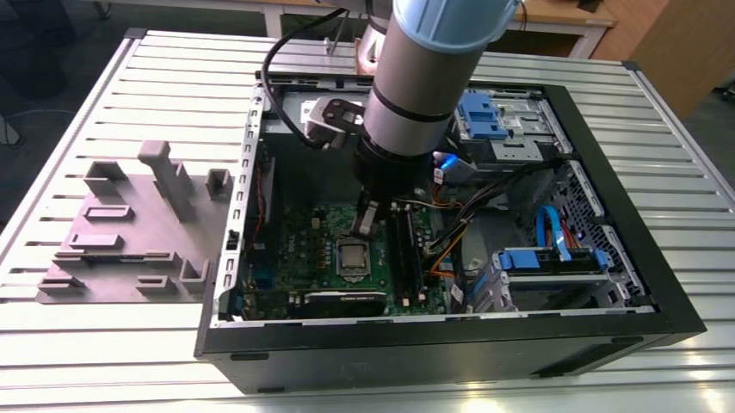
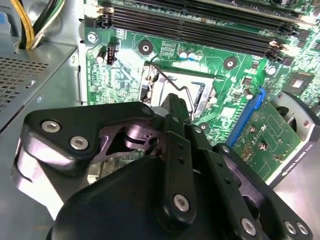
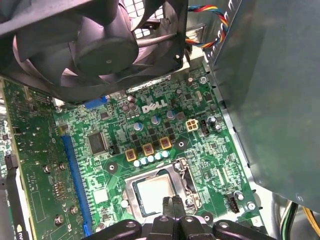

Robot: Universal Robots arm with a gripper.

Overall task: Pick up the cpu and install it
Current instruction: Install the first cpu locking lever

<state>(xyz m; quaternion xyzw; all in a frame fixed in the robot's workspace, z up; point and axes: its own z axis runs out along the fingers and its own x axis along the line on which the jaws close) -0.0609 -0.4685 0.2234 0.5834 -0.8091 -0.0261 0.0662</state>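
While the grey fixture block (image 1: pixel 126 228) on the worktop's left edge sits apart from the work, the cpu (image 3: pixel 156 194) already lies in the socket (image 1: pixel 350 256) near the motherboard (image 1: pixel 327 258) centre. Gripper (image 3: pixel 171 202) hovers right over it, fingers (image 3: pixel 176 207) pressed together, holding nothing. I'd judge seating is under way; a straight, gentle touch is needed around the chip.

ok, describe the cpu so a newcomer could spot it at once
Start at the open black PC case on the slatted table, then find the green motherboard on its floor. Near the board's middle sits the cpu, a small flat silvery square inside the metal socket frame, directly beneath the gripper; nothing else there is plain bare metal.
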